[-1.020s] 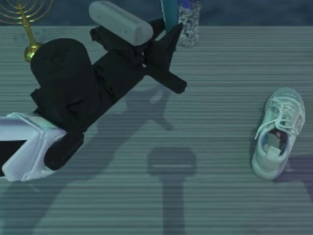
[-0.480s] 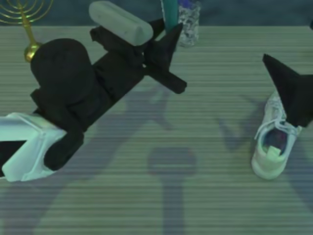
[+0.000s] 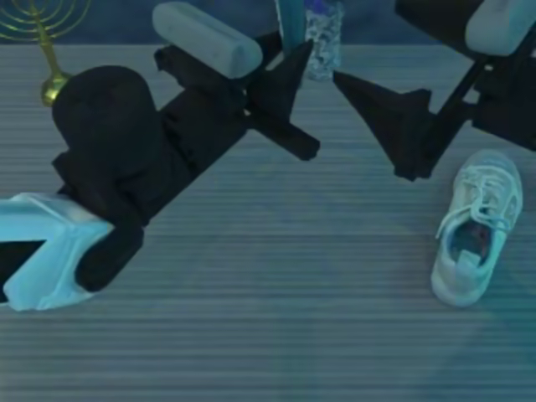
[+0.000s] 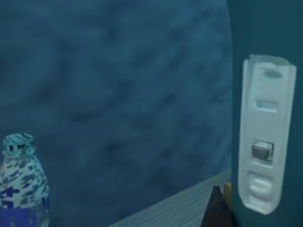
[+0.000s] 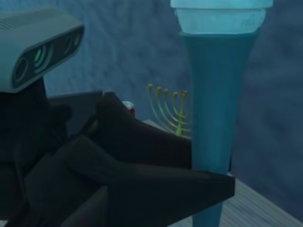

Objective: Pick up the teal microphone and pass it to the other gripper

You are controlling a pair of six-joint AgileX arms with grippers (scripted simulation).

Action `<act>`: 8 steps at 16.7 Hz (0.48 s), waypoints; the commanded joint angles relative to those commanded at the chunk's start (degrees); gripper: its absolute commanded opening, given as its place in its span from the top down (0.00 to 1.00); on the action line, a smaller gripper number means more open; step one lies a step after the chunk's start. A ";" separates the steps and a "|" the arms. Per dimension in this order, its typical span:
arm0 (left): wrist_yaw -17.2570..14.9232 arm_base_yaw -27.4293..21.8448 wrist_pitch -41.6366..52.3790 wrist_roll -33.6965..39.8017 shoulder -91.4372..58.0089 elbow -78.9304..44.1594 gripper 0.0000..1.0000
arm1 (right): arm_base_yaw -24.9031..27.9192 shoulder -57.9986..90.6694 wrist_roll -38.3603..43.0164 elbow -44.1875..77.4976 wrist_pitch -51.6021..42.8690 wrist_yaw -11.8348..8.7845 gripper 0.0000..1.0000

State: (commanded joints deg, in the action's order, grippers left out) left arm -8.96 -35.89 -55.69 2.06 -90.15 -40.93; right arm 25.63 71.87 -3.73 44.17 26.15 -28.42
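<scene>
The teal microphone stands upright at the table's back edge, its handle held by my left gripper, which is shut on it. In the left wrist view the handle fills one side, showing its white switch beside a black fingertip. The right wrist view shows the teal microphone from the side, with its white head on top and the left gripper's dark fingers clamped across it. My right gripper hovers open, a short way to the right of the microphone, pointing at it and apart from it.
A speckled bottle with a teal-and-white top stands just right of the microphone, between the two grippers. A white sneaker lies at the right, below the right arm. A gold candelabrum stands at the back left.
My right gripper has come in from the right edge and swung up and left, past the sneaker, towards the microphone. The left arm and the microphone have stayed still.
</scene>
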 joint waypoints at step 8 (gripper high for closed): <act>0.00 0.00 0.00 0.00 0.00 0.00 1.00 | 0.98 2.41 0.04 2.12 0.52 0.85 0.00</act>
State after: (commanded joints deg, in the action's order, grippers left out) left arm -8.96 -35.89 -55.69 2.06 -90.15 -40.93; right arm 26.61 74.28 -3.68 46.28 26.67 -27.57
